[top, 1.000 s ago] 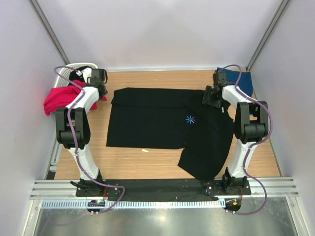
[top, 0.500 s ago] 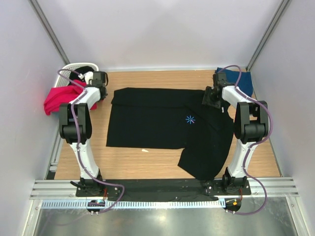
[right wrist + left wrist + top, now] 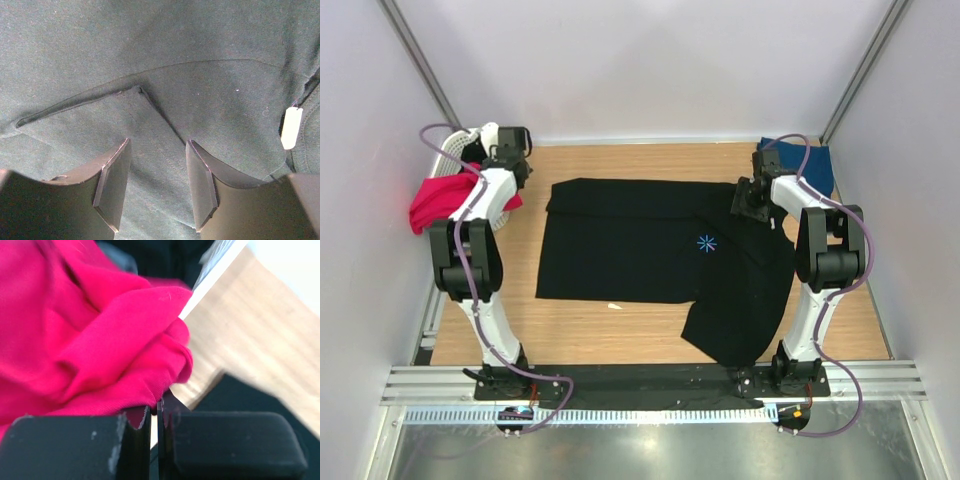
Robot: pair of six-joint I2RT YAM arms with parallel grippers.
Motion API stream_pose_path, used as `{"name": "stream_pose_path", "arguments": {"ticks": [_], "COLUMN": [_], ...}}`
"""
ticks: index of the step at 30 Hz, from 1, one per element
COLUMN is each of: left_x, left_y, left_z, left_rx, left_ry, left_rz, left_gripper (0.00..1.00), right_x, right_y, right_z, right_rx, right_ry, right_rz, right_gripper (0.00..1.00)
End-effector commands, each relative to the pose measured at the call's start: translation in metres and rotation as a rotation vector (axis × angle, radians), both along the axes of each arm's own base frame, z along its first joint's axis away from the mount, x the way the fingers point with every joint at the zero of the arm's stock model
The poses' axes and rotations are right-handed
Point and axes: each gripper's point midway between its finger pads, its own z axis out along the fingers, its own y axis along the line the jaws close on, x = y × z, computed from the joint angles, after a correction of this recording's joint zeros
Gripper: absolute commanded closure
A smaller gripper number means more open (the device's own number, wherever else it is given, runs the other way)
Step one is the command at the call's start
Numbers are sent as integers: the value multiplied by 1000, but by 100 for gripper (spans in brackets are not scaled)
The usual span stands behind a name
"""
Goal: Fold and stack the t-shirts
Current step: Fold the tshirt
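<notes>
Lying flat on the bench is the black shirt. The right pincer sits on its far right part, fingers wide apart, holding nothing. The left pincer is squeezed almost closed, right up against the red shirt at the basket, far left. The blue shirt is far right.

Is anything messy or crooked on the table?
Yes. The black t-shirt lies lopsided: its right side sags in a crumpled flap toward the near edge. The magenta t-shirt also spills over the rim of the white basket at the far left.
</notes>
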Motion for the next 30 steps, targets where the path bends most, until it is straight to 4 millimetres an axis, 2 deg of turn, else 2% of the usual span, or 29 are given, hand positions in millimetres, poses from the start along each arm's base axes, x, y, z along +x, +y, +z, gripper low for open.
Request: {"name": "stream_pose_path", "arguments": {"ticks": [1, 4, 5, 7, 10, 12, 14, 19, 21, 22, 23, 25, 27, 30], "left_x": [8, 2, -5, -12, -21, -21, -20, -12, -13, -14, -15, -22, -25, -29], "left_y": [19, 32, 53, 74, 107, 126, 130, 121, 117, 116, 115, 113, 109, 101], "left_z": [108, 143, 150, 163, 170, 160, 157, 153, 139, 135, 129, 121, 124, 135], "left_rx": [80, 169, 200, 222, 241, 263, 335, 353, 344, 342, 337, 320, 303, 274], "left_ry": [-227, -258, -260, -273, -285, -254, -217, -210, -162, -142, -124, -106, -121, -152], "left_rz": [41, 71, 128, 172, 243, 264, 251, 198, 173, 163, 159, 155, 148, 108], "left_gripper": [100, 100, 100, 100, 100, 100, 100, 98, 84, 52, 37, 27, 23, 6], "right_x": [5, 5, 5, 4, 4, 7, 5, -1, -3, -4, -4, -4, -5, -2], "right_y": [2, 1, 1, 1, 2, 3, 7, 10, 10, 10, 10, 9, 8, 10], "right_z": [19, 20, 21, 21, 26, 33, 33, 37, 39, 41, 45, 53, 62, 77], "right_rx": [-1, -2, -2, -2, 4, 14, 36, 57, 62, 62, 62, 55, 50, 58], "right_ry": [-52, -56, -58, -56, -77, -102, -102, -109, -107, -108, -116, -128, -141, -172], "right_rz": [3, 2, 2, 0, -10, -13, -13, -15, -16, -16, -14, -8, 0, 13], "right_gripper": [46, 45, 46, 45, 44, 41, 40, 36, 32, 31, 30, 27, 26, 26]}}
